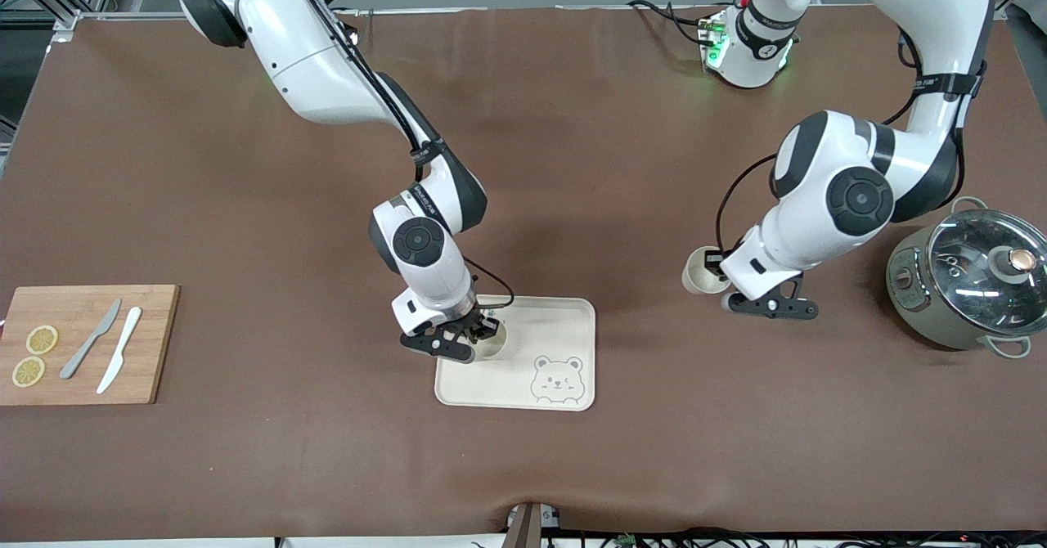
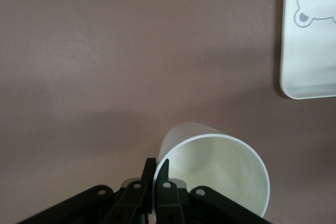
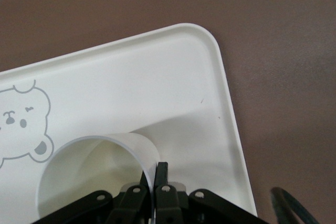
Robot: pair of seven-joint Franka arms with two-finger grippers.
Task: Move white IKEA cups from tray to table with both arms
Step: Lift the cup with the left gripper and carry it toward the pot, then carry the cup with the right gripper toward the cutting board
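Note:
My right gripper (image 1: 478, 332) is shut on the rim of one white cup (image 1: 493, 340), over the bear tray (image 1: 564, 323) at its corner toward the right arm's end. In the right wrist view the cup (image 3: 89, 174) sits over the tray (image 3: 157, 82), its wall pinched between the fingers of my right gripper (image 3: 153, 174). My left gripper (image 1: 721, 270) is shut on the rim of the second white cup (image 1: 702, 271), over bare table between the tray and a pot. The left wrist view shows this cup (image 2: 212, 169), my left gripper (image 2: 157, 170) and the tray (image 2: 307, 56).
A grey-green pot with a glass lid (image 1: 969, 282) stands at the left arm's end. A wooden cutting board (image 1: 86, 343) with two knives and lemon slices lies at the right arm's end. The table is covered in brown mat.

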